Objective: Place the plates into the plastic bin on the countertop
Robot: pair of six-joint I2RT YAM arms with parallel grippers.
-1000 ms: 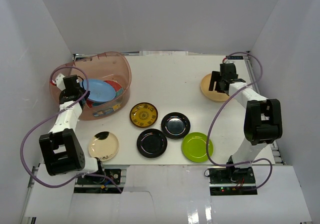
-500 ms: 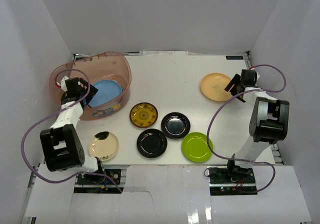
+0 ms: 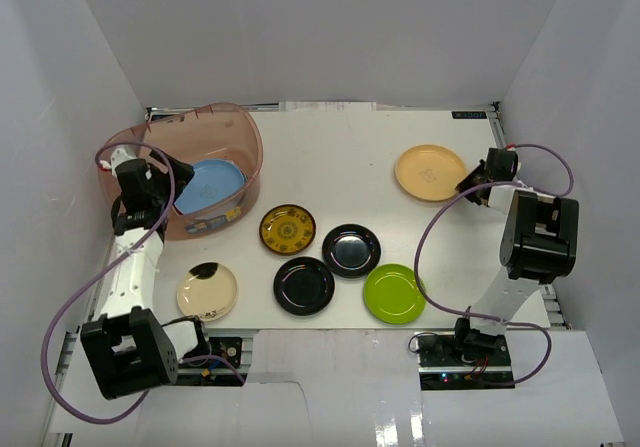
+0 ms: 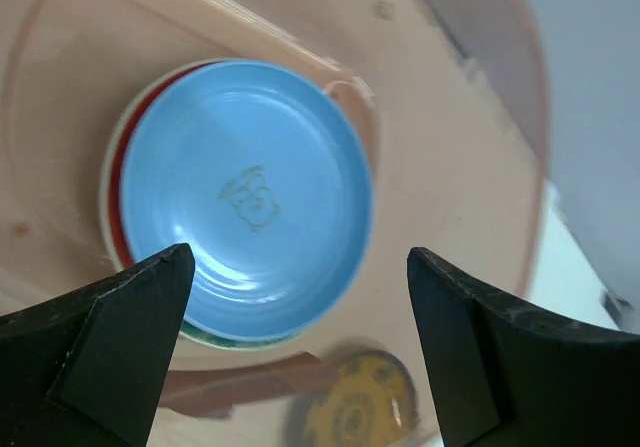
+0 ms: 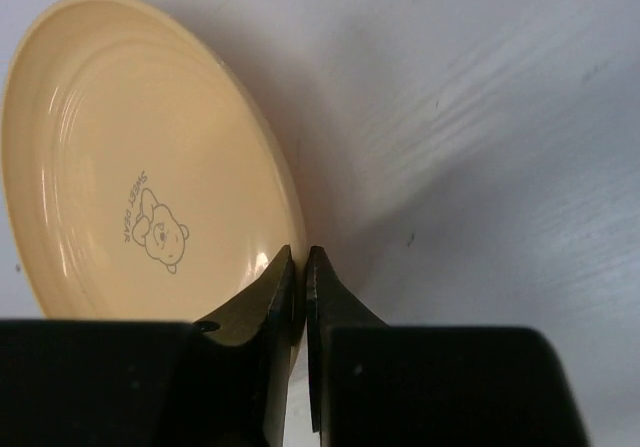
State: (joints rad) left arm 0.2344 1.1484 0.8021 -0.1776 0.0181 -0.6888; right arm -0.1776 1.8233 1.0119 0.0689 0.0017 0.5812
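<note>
The plastic bin (image 3: 236,125) stands at the back left of the countertop (image 3: 340,157). Inside it a light blue plate (image 3: 210,185) (image 4: 245,197) lies on top of a red-rimmed plate (image 4: 116,182). My left gripper (image 3: 160,182) (image 4: 300,267) hangs open over the bin's left side, holding nothing. At the right, my right gripper (image 3: 470,182) (image 5: 300,267) is shut on the right rim of the orange-yellow plate (image 3: 429,172) (image 5: 140,167), which bears a bear print.
Several plates lie on the countertop in front of the bin: yellow-patterned (image 3: 287,228), two glossy black (image 3: 351,250) (image 3: 303,285), lime green (image 3: 394,293) and cream (image 3: 207,291). White walls close in the left, back and right.
My left gripper opened and drew back to the bin's left, leaving the blue plate inside. My right gripper swung round to the orange-yellow plate's right edge and shut on its rim.
</note>
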